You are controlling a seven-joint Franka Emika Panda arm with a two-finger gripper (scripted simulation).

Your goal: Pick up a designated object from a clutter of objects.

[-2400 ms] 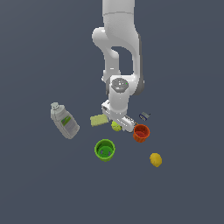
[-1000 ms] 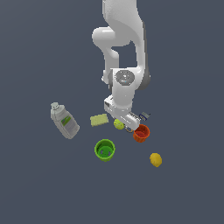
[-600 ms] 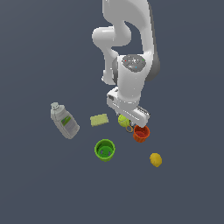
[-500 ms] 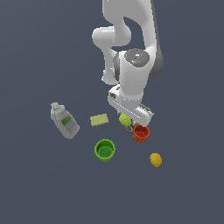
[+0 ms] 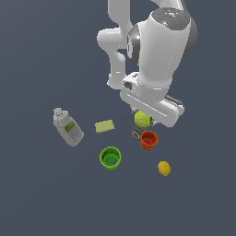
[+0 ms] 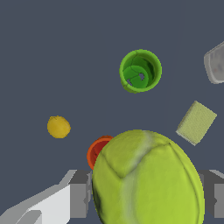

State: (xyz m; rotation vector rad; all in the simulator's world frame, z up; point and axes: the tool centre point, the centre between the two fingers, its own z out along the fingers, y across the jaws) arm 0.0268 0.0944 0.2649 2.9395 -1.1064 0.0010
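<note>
The yellow-green tennis ball (image 5: pixel 143 119) with pale seam lines is held in my gripper (image 5: pixel 144 120), lifted well above the floor. In the wrist view the ball (image 6: pixel 146 177) fills the space between my two grey fingers (image 6: pixel 78 200), which are shut on its sides. The rest of the clutter lies below: the orange-red cup (image 5: pixel 148 139), partly hidden behind the ball in the wrist view (image 6: pixel 97 151), the scissors (image 5: pixel 132 130), the green cup (image 5: pixel 110 158), the lemon (image 5: pixel 164 168), the sponge (image 5: pixel 104 126) and the grey bottle (image 5: pixel 68 127).
The green cup (image 6: pixel 140 71), lemon (image 6: pixel 58 127), sponge (image 6: pixel 196 122) and an edge of the bottle (image 6: pixel 215 62) show below in the wrist view. My large white arm (image 5: pixel 156 50) hangs over the back of the clutter. The blue clamp is hidden.
My gripper has risen with the tennis ball held in it and shifted toward the exterior view's right, from down among the clutter to high above the orange-red cup and scissors.
</note>
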